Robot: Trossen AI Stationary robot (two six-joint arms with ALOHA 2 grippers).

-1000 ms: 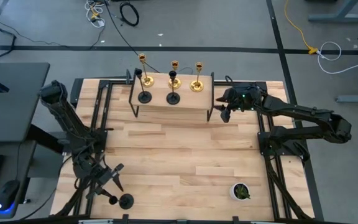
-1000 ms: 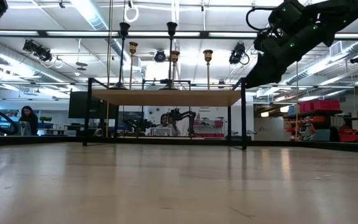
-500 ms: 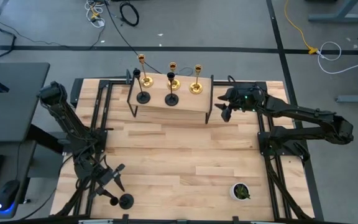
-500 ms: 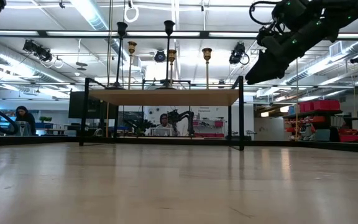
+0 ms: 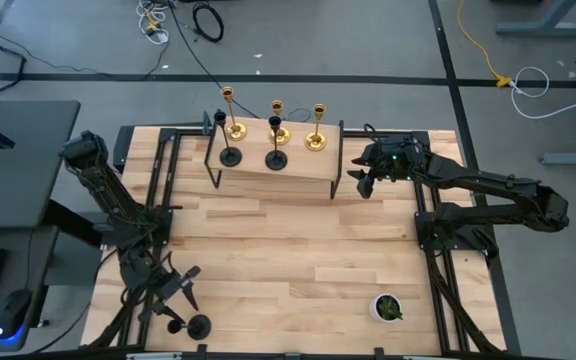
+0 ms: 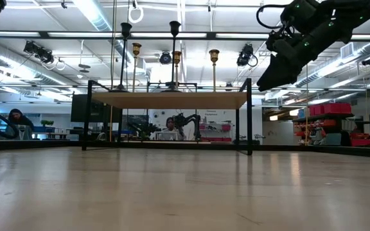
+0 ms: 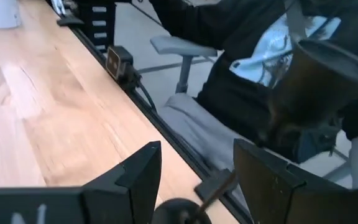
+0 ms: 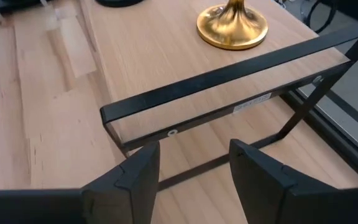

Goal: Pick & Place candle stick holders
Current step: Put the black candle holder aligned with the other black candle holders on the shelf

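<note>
1. Five holders (image 5: 275,130) stand on the shelf (image 5: 308,165) at upper centre.
2. Left gripper (image 5: 176,300), lower left, open just short of the sixth, a black holder (image 5: 198,324), likely lining up a grasp.
3. Right gripper (image 5: 361,182), open and empty, hovers beside the shelf's right end.

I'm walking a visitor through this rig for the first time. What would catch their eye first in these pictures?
Probably the raised wooden shelf at the table's far edge, carrying three gold candle stick holders behind two black candle stick holders. Next, the right gripper hovering open beside the shelf's right end, and the left gripper open at the near left corner over a lone black holder standing there.
</note>
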